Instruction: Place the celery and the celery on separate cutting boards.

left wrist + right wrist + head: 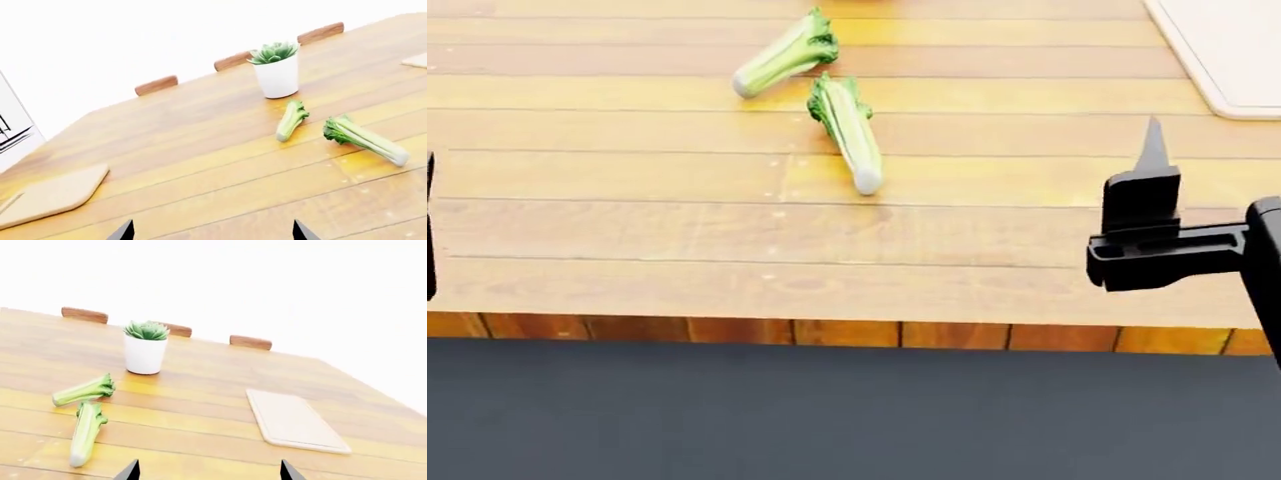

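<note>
Two celery bunches lie close together on the plank table. In the head view the far celery (785, 55) lies crosswise and the near celery (847, 125) points its whitish base toward me. Both show in the right wrist view (83, 390) (87, 432) and in the left wrist view (291, 120) (365, 139). One cutting board (1228, 50) (293, 422) lies to their right. The other cutting board (50, 195) lies far to the left. My left gripper (213, 232) and right gripper (209, 471) are open and empty over the table's near part, apart from the celery. A right finger (1154, 150) shows in the head view.
A white pot with a green plant (277, 75) (145, 352) stands behind the celery. Chair backs (156, 85) line the table's far edge. The table's front edge (827, 330) runs below my grippers. A white unit (13, 130) stands beyond the left end.
</note>
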